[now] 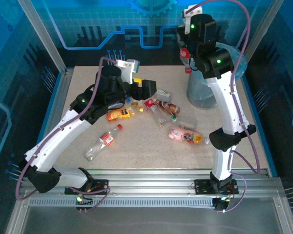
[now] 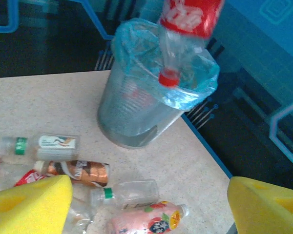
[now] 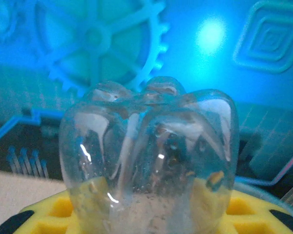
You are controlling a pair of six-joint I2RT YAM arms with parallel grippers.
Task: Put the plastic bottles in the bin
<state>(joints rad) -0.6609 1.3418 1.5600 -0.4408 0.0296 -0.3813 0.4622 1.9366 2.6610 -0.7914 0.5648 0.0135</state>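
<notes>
White links (image 1: 63,132), black joints (image 1: 44,179), small green lights (image 1: 218,62), looping purple cables (image 1: 247,29) and yellow-padded tool fingers (image 2: 34,204).

A speckled beige table (image 1: 151,151) stands within glowing blue wall panels (image 1: 88,19) printed with a gear motif (image 3: 93,39) and circuit lines. Aluminium posts (image 1: 42,34) rise at its far corners, and a metal rail (image 1: 151,178) lines its near edge.

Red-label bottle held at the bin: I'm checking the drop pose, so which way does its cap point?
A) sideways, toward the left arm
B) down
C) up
B: in the left wrist view the red-label bottle hangs with its red cap lowest, near the bin rim, its base up in the right gripper.
</notes>
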